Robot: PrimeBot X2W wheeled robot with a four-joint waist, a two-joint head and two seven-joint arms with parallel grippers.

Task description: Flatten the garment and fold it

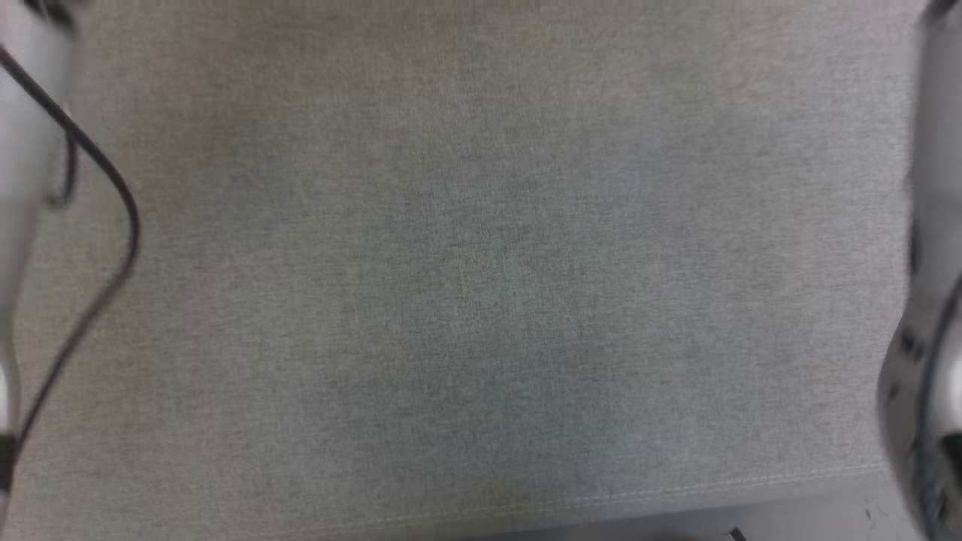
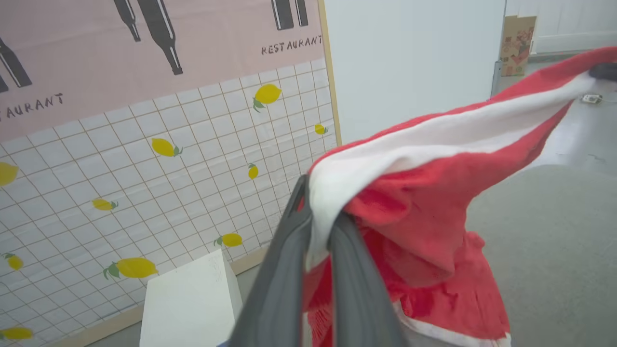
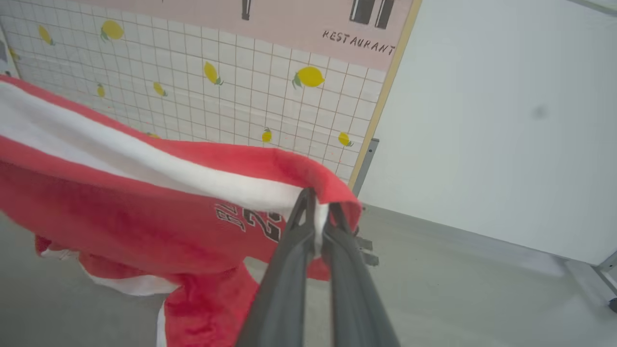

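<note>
Flattening step, looks like. Holding red shorts (image 2: 424, 207) midair by white waistband (image 2: 434, 140), left gripper (image 2: 320, 217) and right gripper (image 3: 319, 212) both clamped on it, stretched toward 2 o'clock in left wrist view. Next up, probably: lower onto worktop (image 1: 481, 270), keep taut.

Head cam looks straight down, close on grey cloth (image 1: 481, 270). L and R wrist cams sit just behind own fingers (image 2: 279, 284) (image 3: 289, 274), facing lemon wall (image 2: 168, 183); both share wall and shorts (image 2: 434, 202) at the tips.

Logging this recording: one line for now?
left gripper: shut on garment | right gripper: shut on garment | garment: held aloft, stretched between both
</note>
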